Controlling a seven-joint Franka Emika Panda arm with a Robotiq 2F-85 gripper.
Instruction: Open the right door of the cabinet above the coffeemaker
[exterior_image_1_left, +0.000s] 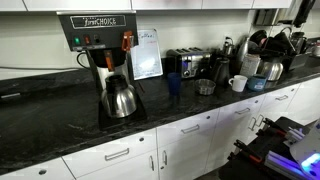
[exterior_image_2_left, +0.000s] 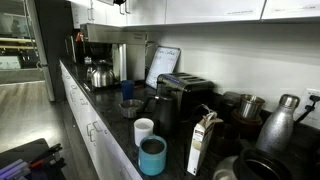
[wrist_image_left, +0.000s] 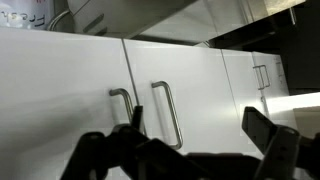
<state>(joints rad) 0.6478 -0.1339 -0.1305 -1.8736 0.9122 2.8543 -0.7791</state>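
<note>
The coffeemaker (exterior_image_1_left: 100, 45) stands on the black counter, with a white script label on its black top and a steel carafe (exterior_image_1_left: 120, 98) under it. It also shows at the far end of the counter in an exterior view (exterior_image_2_left: 97, 68). Only the lower edge of the white wall cabinet (exterior_image_1_left: 170, 4) shows above it, and it also shows in an exterior view (exterior_image_2_left: 200, 8). In the wrist view my gripper (wrist_image_left: 200, 135) is open and empty, high in front of the white wall cabinet. It is close to the wall cabinet.
On the counter are a chrome toaster (exterior_image_1_left: 187, 62), a whiteboard stand (exterior_image_1_left: 146, 52), a blue cup (exterior_image_1_left: 174, 84), a white mug (exterior_image_1_left: 238, 83) and a cluster of steel pots and jugs (exterior_image_1_left: 262, 55). Silver bar handles (wrist_image_left: 168, 112) are close ahead of the jaws. The arm's base (exterior_image_1_left: 285, 145) sits low in front of the counter.
</note>
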